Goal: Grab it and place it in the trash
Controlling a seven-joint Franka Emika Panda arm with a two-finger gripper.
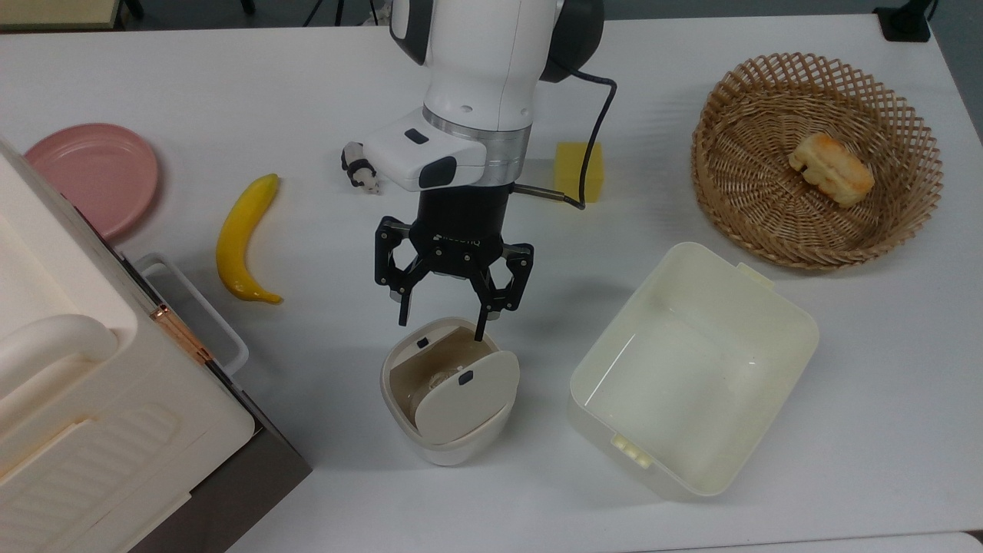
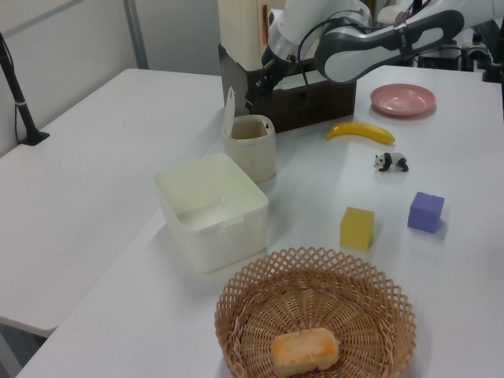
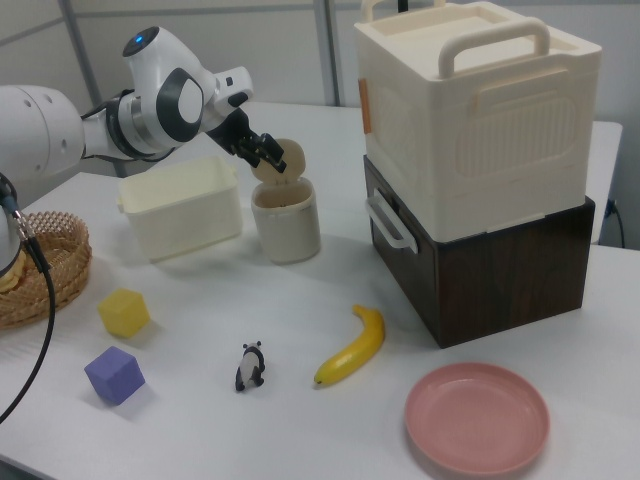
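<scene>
The hand hung just above the far rim of the trash, its two black fingers spread wide apart with nothing between them and touching nothing. The bin's beige swing lid stood tipped open, and down inside the opening a pale crumpled shape, the paper wad, lay at the bottom, though it was hard to make out clearly. In the left view the hand hovered over the trash, whose lid stood up on edge. To the top view's right of the bin sat the cream tub, and beyond that a wicker basket with a piece of bread in it. To the top view's left lay a banana and a pink plate, with the panda figurine and a yellow cube on the table near the arm's wrist.
</scene>
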